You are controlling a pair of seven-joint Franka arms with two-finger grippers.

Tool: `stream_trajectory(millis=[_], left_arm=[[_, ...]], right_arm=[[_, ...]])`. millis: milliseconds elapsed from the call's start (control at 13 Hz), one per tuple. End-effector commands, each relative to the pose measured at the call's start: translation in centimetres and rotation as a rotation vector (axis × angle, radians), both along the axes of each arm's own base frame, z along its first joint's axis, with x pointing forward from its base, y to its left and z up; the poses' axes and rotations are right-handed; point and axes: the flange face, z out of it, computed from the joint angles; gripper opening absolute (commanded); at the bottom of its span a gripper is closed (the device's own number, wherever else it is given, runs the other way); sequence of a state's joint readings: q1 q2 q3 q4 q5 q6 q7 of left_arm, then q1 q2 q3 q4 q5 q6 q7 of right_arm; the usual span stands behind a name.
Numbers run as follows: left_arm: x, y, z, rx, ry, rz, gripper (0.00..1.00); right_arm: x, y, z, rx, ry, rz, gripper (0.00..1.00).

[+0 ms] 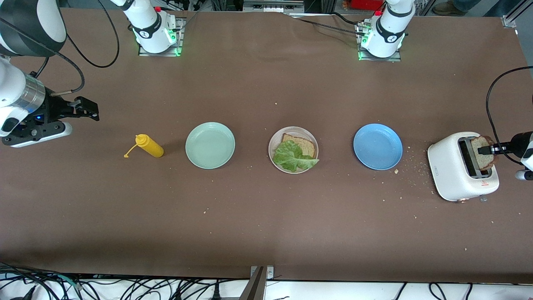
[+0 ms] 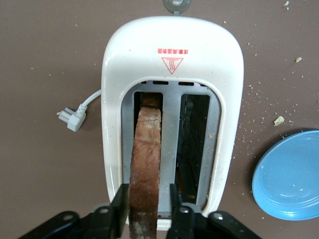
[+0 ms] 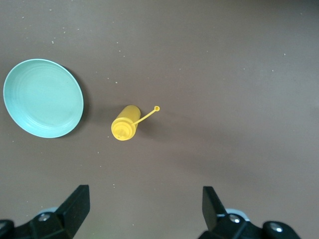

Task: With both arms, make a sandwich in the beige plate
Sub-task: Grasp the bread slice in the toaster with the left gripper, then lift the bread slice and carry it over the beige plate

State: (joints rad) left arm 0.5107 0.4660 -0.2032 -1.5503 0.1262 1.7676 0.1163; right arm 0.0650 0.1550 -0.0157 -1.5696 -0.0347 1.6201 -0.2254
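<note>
The left gripper point(image 1: 490, 150) is closing on a bread slice point(image 1: 484, 158) in the toaster point(image 1: 452, 175), next carrying it onto the lettuce point(image 1: 291, 156) in the beige plate point(image 1: 272, 143); the right gripper point(image 1: 79, 109) waits, jaws wide.

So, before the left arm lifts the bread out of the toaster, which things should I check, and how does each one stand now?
1. Left gripper shut on the bread slice, one finger on each face: not yet, still closing.
2. Slice upright in the toaster slot, partly raised: ok.
3. Beige plate already holds a bottom slice with the lettuce on top: ok.
4. Blue plate lies between toaster and beige plate, so carry the slice over it: ok.
5. Right gripper open, waiting near the mustard bottle: ok.
6. Whether the grip is firm enough: cannot tell.
</note>
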Motion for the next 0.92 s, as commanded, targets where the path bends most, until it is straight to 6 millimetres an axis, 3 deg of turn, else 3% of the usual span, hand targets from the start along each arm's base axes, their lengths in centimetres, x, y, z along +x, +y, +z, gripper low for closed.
stream_trajectory(millis=[0,153,384,537,690,844], left_arm=[[-0.7,0.2,1.7,0.028,0.001,0.0,0.0],[-1.1,0.2,2.9,0.031,0.009,0.005,0.0],[-2.1,-1.0,8.4,0.059,-0.021,-0.002,0.0],[-2.4,-2.7,10.9,0.05,-0.003,-0.023,0.0],[-1.7,-7.1,13.0,0.015,0.025,-0.11,0.0],[-1.0,-14.2,14.4,-0.055,0.029,-0.247,0.0]], right_arm=[[0.0,-0.5,-0.2,0.019,-0.001,-0.041,1.0],[-0.1,-0.4,0.1,0.016,-0.004,-0.061,1.0],[-0.2,-1.2,0.1,0.014,0.001,-0.067,1.0],[-0.2,-1.2,0.1,0.007,0.002,-0.066,1.0],[-0.1,-1.4,-0.1,0.015,0.002,-0.077,1.0],[0.2,-1.2,-0.5,0.016,-0.001,-0.073,1.0]])
